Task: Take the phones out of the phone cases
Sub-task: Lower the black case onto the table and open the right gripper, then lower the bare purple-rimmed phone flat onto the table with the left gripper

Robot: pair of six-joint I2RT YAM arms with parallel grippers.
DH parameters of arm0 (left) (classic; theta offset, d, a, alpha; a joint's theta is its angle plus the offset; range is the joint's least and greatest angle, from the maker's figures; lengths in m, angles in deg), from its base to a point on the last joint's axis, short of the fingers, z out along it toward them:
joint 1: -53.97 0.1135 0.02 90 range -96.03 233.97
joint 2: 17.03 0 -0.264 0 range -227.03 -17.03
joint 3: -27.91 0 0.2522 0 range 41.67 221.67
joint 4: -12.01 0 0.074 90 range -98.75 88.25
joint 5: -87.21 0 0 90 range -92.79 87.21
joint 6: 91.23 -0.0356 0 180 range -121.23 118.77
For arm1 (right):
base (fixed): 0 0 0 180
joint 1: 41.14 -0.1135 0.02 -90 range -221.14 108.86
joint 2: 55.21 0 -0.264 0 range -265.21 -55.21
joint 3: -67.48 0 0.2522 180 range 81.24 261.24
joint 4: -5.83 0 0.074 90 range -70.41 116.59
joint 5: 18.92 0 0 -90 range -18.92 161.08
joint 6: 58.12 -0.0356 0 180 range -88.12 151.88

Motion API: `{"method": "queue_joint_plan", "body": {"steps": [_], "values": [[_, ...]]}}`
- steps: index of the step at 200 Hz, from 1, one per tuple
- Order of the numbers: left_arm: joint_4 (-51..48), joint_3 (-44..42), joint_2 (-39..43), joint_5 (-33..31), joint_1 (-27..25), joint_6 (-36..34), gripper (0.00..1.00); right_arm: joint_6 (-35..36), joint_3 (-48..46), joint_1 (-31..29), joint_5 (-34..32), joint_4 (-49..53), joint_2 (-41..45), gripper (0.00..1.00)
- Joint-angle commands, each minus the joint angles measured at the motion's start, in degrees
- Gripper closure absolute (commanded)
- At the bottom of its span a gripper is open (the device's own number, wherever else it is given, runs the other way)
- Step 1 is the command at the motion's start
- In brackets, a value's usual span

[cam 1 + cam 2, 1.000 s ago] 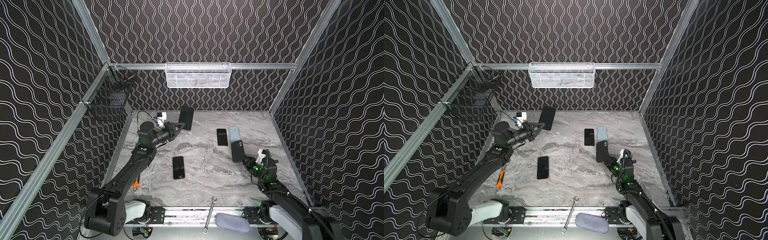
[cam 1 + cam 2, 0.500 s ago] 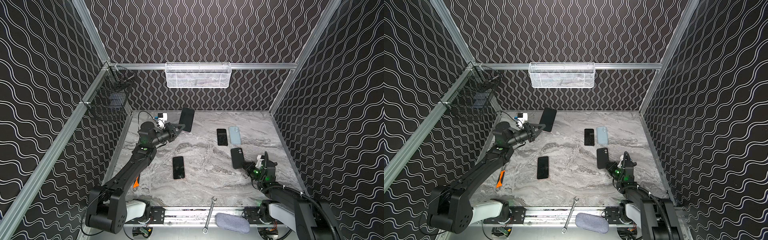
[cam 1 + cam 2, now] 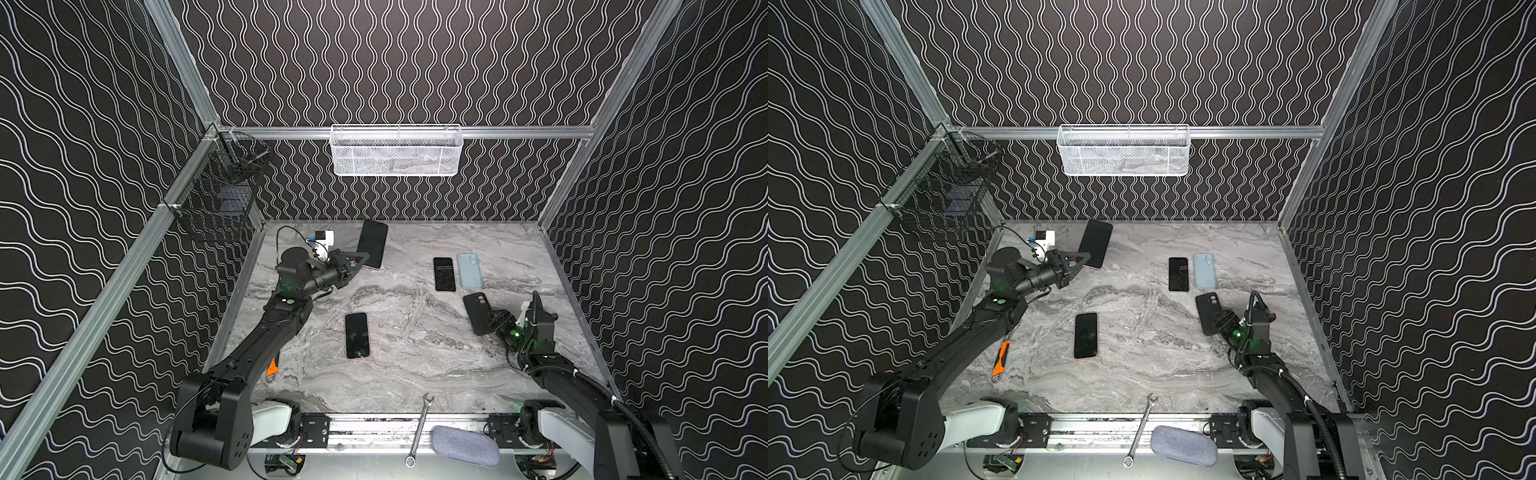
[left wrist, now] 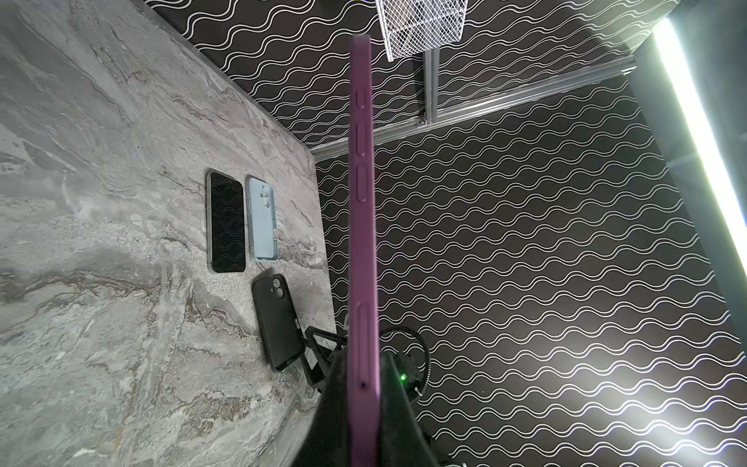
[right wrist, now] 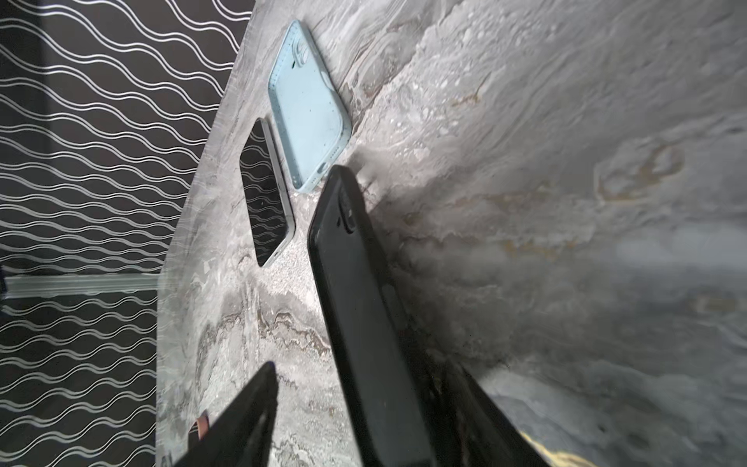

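My left gripper (image 3: 358, 262) is shut on the lower end of a purple phone (image 3: 372, 249), held tilted above the table's back left. The left wrist view shows the purple phone (image 4: 364, 242) edge-on, clamped in the gripper (image 4: 364, 360). At the right, a black phone case (image 3: 477, 312) lies open side up on the table, its camera cut-out at the far end. My right gripper (image 3: 492, 322) stands open around its near end. In the right wrist view one finger (image 5: 246, 408) is clear of the black case (image 5: 355, 303).
A black phone (image 3: 357, 336) lies mid-table. Another black phone (image 3: 444, 274) and a light blue case (image 3: 470, 270) lie at the back right. A wrench (image 3: 419, 430), a grey pouch (image 3: 465, 445) and an orange-handled tool (image 3: 272, 368) are near the front.
The right gripper brought the black case down to the table, then opened. The left gripper kept its hold, barely moving.
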Motion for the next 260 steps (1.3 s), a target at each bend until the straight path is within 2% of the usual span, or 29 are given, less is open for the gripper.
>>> {"method": "queue_joint_plan", "body": {"steps": [1,28,94,129,146,169,179,217,260], "values": [[4.2,0.0,-0.3,-0.2,0.2,-1.6,1.0,2.4,1.5,-0.1,-2.1,6.9,1.1,0.29],[4.2,0.3,-0.7,-0.3,0.2,-1.9,1.0,4.2,3.0,-0.1,-2.7,11.2,1.8,0.25],[4.2,0.5,-1.7,0.3,0.2,-2.3,1.0,6.3,4.0,-0.1,-5.2,14.0,7.1,0.22],[4.1,-2.3,0.0,-2.2,-1.2,-2.3,1.0,9.1,6.3,-0.1,-6.0,14.5,7.5,0.2],[4.1,-4.7,0.9,-5.1,-4.2,-2.2,1.0,12.1,10.4,0.2,-5.7,17.0,5.6,0.16],[4.2,-8.7,3.2,-13.6,-10.4,-2.7,1.0,15.3,16.4,0.7,-3.2,19.7,2.2,0.11],[4.1,-9.6,3.4,-16.8,-13.3,-3.0,1.0,16.3,18.9,0.8,-2.3,21.1,1.3,0.0],[4.3,-10.9,1.9,-28.3,-23.7,-3.2,1.0,17.9,23.4,0.9,-1.2,23.7,2.0,0.0],[8.3,-8.3,-6.9,-36.6,-32.5,-2.5,1.0,19.7,23.0,1.0,3.5,24.3,6.8,0.0]]}}
